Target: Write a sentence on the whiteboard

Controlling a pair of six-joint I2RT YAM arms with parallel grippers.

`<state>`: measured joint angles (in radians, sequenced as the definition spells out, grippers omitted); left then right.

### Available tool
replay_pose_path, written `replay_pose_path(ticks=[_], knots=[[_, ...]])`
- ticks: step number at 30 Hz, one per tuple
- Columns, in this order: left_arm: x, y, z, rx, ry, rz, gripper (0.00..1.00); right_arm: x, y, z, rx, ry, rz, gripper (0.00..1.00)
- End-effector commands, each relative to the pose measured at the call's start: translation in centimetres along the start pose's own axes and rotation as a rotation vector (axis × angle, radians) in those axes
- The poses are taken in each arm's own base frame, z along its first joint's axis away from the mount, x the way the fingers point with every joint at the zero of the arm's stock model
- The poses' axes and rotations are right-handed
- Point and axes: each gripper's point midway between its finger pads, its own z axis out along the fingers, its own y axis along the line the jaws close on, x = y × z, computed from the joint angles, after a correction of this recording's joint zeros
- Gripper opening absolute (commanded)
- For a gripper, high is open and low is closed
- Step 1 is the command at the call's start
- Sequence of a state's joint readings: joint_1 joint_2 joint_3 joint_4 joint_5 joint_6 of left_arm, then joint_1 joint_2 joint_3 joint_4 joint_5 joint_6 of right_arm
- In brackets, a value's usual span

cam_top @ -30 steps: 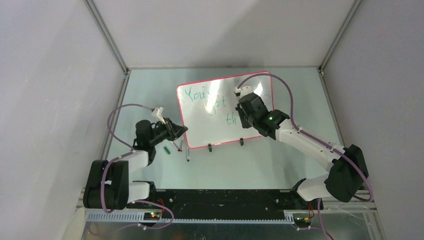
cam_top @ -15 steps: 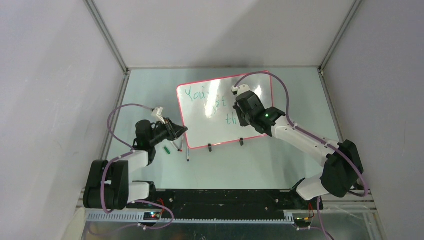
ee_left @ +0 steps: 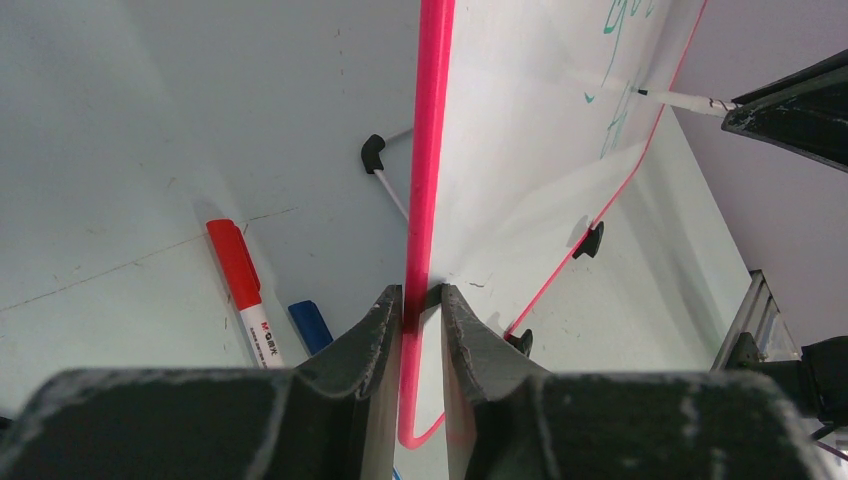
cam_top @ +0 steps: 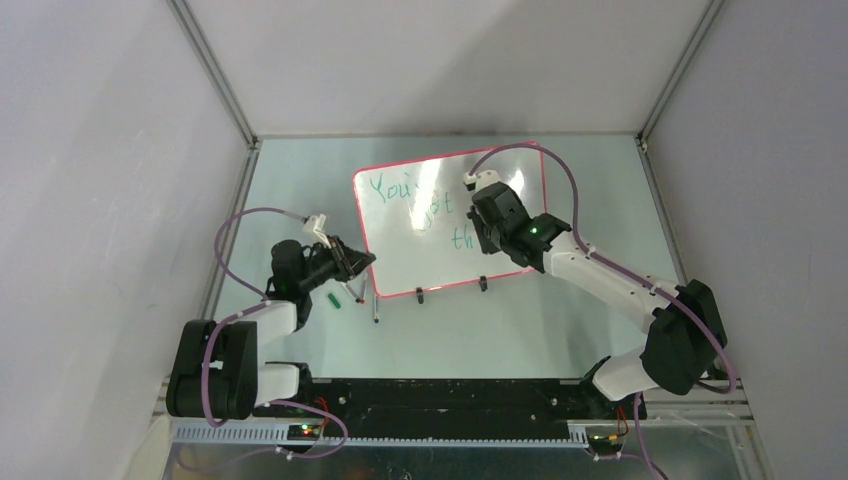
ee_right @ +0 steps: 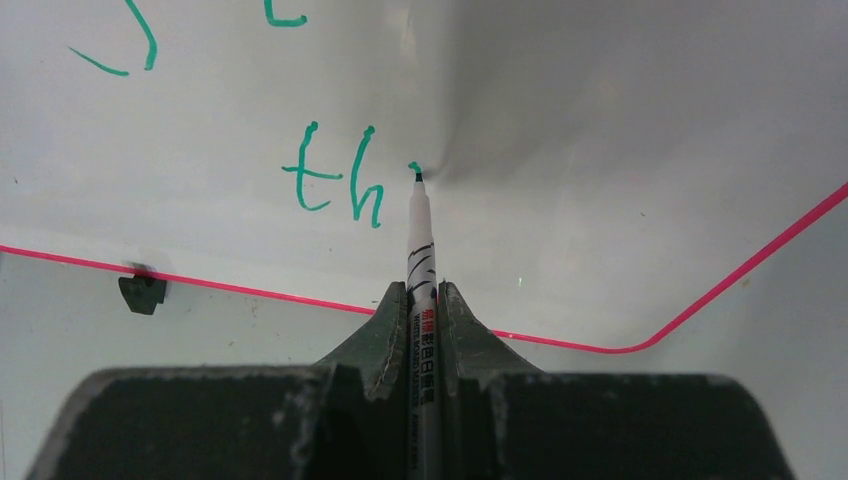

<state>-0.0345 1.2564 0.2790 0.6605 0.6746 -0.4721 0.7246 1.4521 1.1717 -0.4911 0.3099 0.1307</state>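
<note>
My left end effector [ee_left: 421, 298] is clamped on the pink rim of the whiteboard [cam_top: 400, 255], at its near-left corner. The wrist view sees the board almost edge-on, so I can't read much of its face from there, and the corner itself shows between my fingers [ee_left: 372, 330]. My right end effector [ee_right: 422, 296] is clenched on the marker [ee_right: 420, 240]. Its tip is touching the board just right of the "h", with a small green dot at the contact point. The board sits mid-table [cam_top: 300, 180], slightly rotated, with two black clip feet [ee_left: 592, 240] on its near long edge. I can't tell how steeply it leans. From above, the sentence [cam_top: 385, 190] is only partly readable: "You" is clear, the second line is partly lost in glare, and the third line shows "th". The right wrist view cuts off the upper lines at the frame's top, leaving only stroke ends. The marker's barrel print is too small to read. On the table beside the board's left edge lie a red pen [ee_left: 240, 285], a blue piece [ee_left: 312, 325] half hidden behind my left finger, and a thin stick with a black end [ee_left: 375, 155], which runs under the board's edge.
</note>
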Motion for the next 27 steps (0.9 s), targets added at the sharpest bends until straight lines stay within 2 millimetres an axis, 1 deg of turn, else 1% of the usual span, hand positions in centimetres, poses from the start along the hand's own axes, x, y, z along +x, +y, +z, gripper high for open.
replay_pose_path(ticks=[1, 4, 9, 20, 27], knots=[[-1.1, 0.3, 0.1, -0.027, -0.036, 0.027, 0.23, -1.3, -0.3, -1.2, 0.014, -0.037, 0.019, 0.00], [-1.1, 0.3, 0.1, -0.027, -0.036, 0.027, 0.23, -1.4, -0.1, -1.7, -0.005, -0.060, 0.030, 0.00], [-1.1, 0.3, 0.1, -0.027, -0.036, 0.027, 0.23, -0.8, 0.0, -2.2, -0.011, -0.070, 0.037, 0.00], [-1.2, 0.3, 0.1, -0.026, -0.036, 0.028, 0.23, 0.0, 0.5, -0.9, -0.018, -0.039, 0.021, 0.00], [-1.1, 0.3, 0.1, -0.027, -0.035, 0.026, 0.23, 0.0, 0.5, -0.2, -0.015, -0.036, 0.017, 0.00]])
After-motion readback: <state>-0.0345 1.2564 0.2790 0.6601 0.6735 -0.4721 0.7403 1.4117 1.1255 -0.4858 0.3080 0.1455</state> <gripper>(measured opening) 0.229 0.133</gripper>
